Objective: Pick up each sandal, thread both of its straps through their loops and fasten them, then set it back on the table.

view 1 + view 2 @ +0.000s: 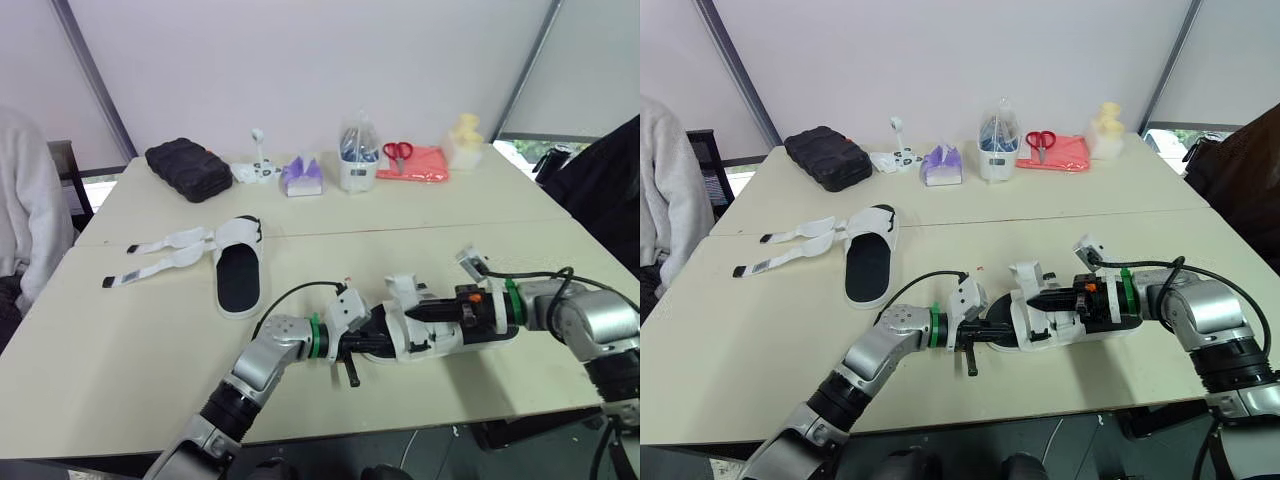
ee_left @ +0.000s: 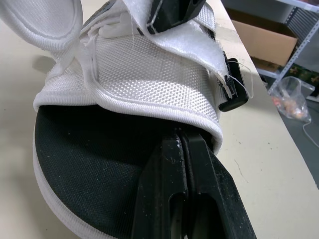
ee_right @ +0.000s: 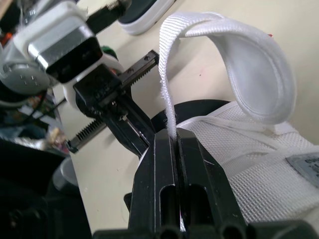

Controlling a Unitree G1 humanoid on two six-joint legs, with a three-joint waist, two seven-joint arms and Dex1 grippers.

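Little is done: at the table's [image 1: 760, 370] 6 o'clock edge, the left gripper [image 2: 180, 142] presses shut on one sandal [image 1: 1040, 325], the right gripper [image 3: 175, 137] pinches its looped, unfastened strap [image 3: 264, 64], and the second sandal [image 1: 868, 265] at 10 o'clock lies with straps [image 1: 805, 233] loose.

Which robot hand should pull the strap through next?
Probably the right gripper: it pinches the white strap, while the left gripper presses shut on the sandal's insole, steadying it.
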